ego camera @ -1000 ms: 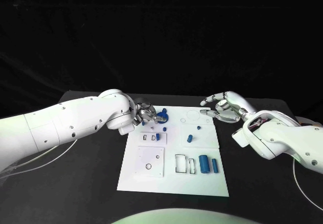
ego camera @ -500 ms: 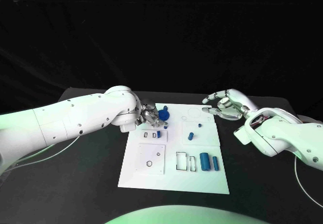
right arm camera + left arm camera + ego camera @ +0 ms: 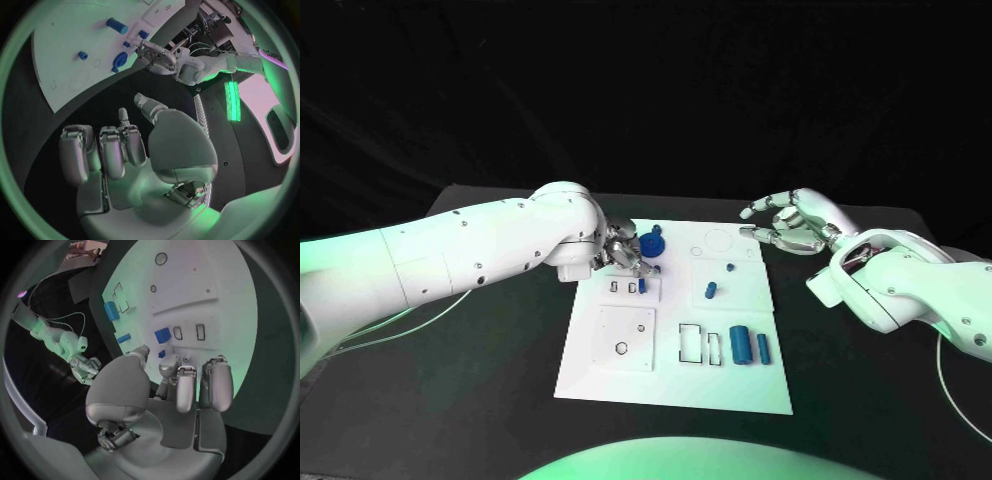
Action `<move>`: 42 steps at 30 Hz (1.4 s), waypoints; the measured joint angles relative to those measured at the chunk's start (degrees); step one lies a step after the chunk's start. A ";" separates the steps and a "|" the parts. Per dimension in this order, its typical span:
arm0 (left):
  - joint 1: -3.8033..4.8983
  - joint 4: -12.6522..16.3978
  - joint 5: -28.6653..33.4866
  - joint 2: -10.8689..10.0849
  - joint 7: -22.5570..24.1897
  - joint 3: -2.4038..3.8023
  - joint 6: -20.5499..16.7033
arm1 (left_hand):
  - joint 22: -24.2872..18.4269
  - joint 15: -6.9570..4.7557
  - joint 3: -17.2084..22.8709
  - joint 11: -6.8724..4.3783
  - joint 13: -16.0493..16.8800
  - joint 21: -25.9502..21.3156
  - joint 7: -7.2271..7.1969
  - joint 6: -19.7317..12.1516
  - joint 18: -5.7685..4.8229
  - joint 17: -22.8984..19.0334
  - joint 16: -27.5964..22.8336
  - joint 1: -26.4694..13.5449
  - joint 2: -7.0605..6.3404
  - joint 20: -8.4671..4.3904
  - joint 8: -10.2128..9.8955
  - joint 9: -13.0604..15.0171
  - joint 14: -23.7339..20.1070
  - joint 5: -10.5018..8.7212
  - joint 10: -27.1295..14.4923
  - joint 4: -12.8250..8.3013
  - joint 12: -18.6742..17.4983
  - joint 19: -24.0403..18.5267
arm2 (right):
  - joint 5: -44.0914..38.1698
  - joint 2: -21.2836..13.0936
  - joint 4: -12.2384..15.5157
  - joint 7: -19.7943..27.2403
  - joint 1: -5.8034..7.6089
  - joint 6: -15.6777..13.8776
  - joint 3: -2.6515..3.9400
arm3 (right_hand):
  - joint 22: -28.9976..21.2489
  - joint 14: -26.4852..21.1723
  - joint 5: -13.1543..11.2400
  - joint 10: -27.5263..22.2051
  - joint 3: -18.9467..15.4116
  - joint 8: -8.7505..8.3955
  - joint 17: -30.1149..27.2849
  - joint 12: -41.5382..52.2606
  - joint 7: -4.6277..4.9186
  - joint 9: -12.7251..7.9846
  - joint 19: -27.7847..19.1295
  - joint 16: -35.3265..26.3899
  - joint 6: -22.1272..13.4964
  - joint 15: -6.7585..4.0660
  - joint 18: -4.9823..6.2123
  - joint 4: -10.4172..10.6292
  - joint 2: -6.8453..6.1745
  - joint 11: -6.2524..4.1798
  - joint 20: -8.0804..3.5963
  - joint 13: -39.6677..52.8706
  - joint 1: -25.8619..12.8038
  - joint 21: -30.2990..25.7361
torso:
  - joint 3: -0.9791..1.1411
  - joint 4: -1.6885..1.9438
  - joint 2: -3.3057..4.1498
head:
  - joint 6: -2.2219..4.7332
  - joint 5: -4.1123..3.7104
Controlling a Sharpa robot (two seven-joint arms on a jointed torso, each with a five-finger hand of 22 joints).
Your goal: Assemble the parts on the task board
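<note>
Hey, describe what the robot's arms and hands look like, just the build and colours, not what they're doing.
Both arms have smooth, rounded white shells dotted with small dark screw holes. Each ends in a silver metal hand: the left hand and the right hand have segmented, jointed fingers with rounded tips. The right arm shows a dark opening near the wrist. Thin pale cables trail beside both arms.

White glossy arm shells, small dark screw holes; silver metallic fingers [image 3: 629,262]; thin pale cables trailing.
</note>
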 measured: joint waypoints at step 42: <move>0.00 -0.84 -0.38 1.01 -0.66 -0.37 4.18 | 0.54 0.01 2.76 0.00 0.32 0.22 -0.42 0.42 0.00 -0.01 0.00 2.49 1.42 0.21 0.50 0.78 -0.01 0.03 0.01 -0.17 0.00 0.20 | 0.44 0.54 -0.78 -0.48 -0.29 -0.01 -0.02 | 0.02 0.00 0.22 0.00 0.01 0.45 0.04 0.00 0.00 0.16 0.00 0.00 0.00 0.00 0.00 0.31 0.00 0.00 0.00 -0.01 0.00 0.01 | -0.03 0.03 -0.02 | -0.54 0.16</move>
